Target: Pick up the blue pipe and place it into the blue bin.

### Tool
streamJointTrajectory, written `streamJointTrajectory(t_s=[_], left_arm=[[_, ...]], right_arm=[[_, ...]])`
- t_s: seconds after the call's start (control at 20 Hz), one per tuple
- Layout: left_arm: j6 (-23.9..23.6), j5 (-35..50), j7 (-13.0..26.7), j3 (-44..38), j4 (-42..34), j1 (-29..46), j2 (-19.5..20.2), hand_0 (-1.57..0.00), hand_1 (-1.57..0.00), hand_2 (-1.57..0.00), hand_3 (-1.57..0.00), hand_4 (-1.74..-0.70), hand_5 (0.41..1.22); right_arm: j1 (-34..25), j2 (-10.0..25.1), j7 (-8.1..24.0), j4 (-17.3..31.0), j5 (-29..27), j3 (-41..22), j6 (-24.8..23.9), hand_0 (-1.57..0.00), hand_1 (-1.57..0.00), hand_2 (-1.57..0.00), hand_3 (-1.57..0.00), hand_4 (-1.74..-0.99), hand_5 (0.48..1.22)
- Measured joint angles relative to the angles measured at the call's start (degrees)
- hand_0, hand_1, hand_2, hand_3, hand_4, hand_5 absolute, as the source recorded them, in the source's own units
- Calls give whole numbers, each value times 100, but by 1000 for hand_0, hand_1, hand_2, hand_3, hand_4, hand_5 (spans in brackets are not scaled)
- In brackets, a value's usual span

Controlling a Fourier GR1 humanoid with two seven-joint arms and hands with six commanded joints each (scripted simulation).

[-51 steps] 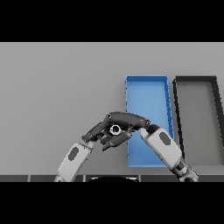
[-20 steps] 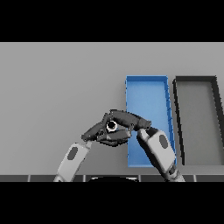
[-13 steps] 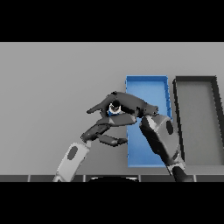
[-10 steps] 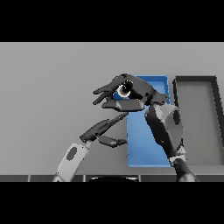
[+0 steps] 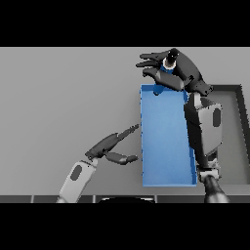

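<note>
My right hand (image 5: 177,71) is raised over the far end of the blue bin (image 5: 163,146), with its fingers and thumb curled round the blue pipe (image 5: 170,61). Only the pipe's dark and pale end and a bit of blue show between the fingers. The bin is a long open blue tray lying lengthwise on the grey table, and its floor is bare. My left hand (image 5: 110,148) hovers low beside the bin's left wall, with straight fingers pointing toward the bin and nothing in it.
A dark grey bin (image 5: 240,122) stands right of the blue one, partly hidden behind my right forearm (image 5: 202,129). The grey table (image 5: 63,102) stretches wide to the left.
My right hand has lifted the pipe from beside the left hand and carried it up and away to the bin's far end. The left hand has let go and stayed low.
</note>
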State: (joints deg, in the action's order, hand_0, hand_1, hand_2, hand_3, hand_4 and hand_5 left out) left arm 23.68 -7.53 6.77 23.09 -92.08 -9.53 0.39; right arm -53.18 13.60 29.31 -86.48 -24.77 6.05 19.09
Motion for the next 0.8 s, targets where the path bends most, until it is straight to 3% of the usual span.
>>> streamJointTrajectory(t_s=[0.2,0.45,0.65,0.8], left_arm=[[-47,-78,-35,-24,160,-93,-28,1,1,1,1,-941,462],[-116,-205,-176,34,161,-48,-19,1,1,1,1,-927,463],[-133,-236,-311,14,178,-53,23,1,1,1,1,-928,467],[-178,-264,-237,-21,166,-129,32,1,1,1,1,-923,476]], right_arm=[[479,88,245,240,479,118,32,-1571,-1571,-1571,-1571,-1499,1221],[1355,107,560,95,1014,55,-46,-1571,-1571,-1571,-1571,-1500,1221],[1800,368,561,466,1251,-287,-614,-1571,-1571,-1571,-1571,-1499,1221],[1982,649,561,817,895,-724,-1037,-1571,-1571,-1571,-1571,-1497,1221]])
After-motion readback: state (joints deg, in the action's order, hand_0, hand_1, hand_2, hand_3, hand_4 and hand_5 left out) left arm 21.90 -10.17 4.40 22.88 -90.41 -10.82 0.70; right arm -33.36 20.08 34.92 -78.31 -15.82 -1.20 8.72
